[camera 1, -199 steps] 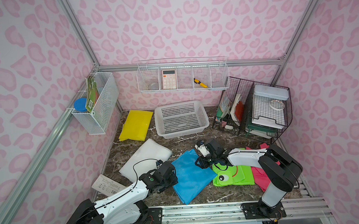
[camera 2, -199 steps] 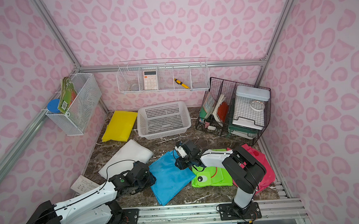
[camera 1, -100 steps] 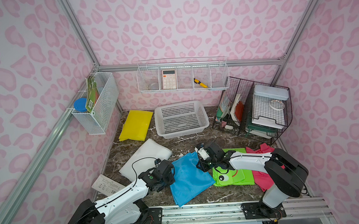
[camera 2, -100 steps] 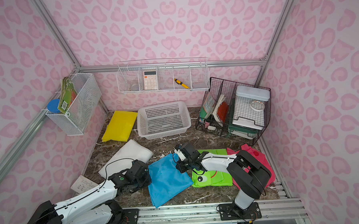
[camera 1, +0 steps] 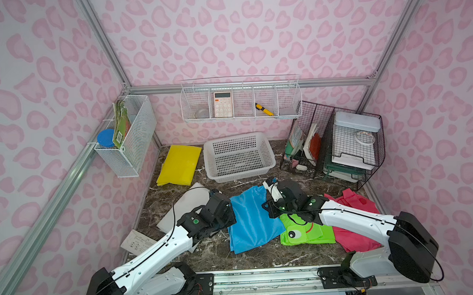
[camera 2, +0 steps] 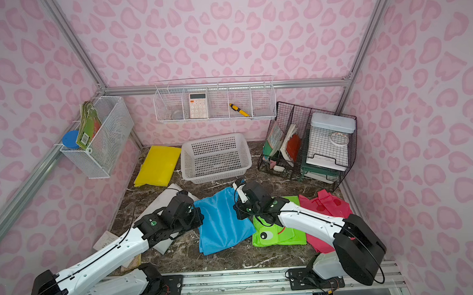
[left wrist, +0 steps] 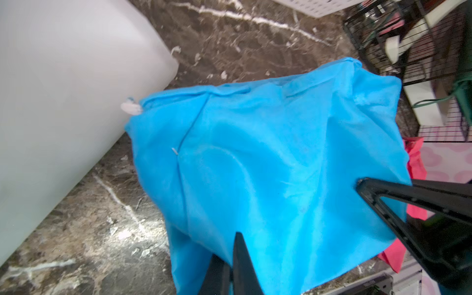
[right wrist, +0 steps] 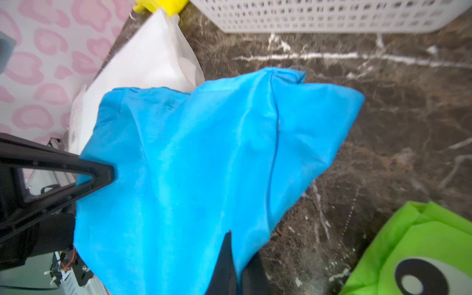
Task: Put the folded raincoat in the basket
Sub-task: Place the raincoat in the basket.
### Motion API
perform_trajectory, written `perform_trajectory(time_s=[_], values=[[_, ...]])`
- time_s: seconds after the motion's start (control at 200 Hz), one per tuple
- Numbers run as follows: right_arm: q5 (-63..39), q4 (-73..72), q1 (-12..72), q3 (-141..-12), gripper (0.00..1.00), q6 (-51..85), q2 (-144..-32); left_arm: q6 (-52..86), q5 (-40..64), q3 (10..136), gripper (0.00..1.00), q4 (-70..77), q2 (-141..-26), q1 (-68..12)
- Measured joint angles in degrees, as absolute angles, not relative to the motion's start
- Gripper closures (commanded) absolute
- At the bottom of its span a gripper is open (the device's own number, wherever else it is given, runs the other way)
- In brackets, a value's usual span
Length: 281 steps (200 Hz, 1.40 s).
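While left gripper (left wrist: 233,255) and right gripper (right wrist: 229,255) clamp it, the blue raincoat (camera 1: 249,221) seemingly sags between.

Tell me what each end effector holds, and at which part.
Both hold the blue raincoat: the left end effector pinches its left edge, the right end effector its right edge.

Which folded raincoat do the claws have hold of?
The blue raincoat, in the middle: left claw and right claw are both shut on it. The yellow raincoat, white raincoat, green raincoat and pink raincoat lie free.
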<state>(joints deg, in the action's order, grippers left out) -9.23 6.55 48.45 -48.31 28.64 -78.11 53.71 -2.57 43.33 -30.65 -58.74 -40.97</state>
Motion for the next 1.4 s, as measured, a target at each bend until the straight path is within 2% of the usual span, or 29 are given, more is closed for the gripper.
perform_trajectory(time_s=[0.18,0.38,0.64,0.93,1.405], values=[[-7.35,7.31,46.35,-52.31,1.0,28.03,-75.05,48.62,-5.67,50.96,1.0,-33.12,-59.44,-39.9],[-7.57,5.91,41.98,-60.93,1.0,26.55,-79.4,40.29,-7.6,60.73,1.0,-32.42,-64.2,-36.38],[-11.11,3.29,36.82,-74.52,1.0,25.28,-93.41,33.06,-6.44,74.35,1.0,-31.51,-77.65,-26.59],[-14.41,3.84,33.23,-93.21,1.0,24.8,-110.5,31.09,0.69,86.7,1.0,-28.08,-94.96,-15.94],[-14.85,10.63,29.56,-114.78,1.0,22.57,-130.63,26.74,4.29,103.26,1.0,-26.24,-114.48,-13.08]])
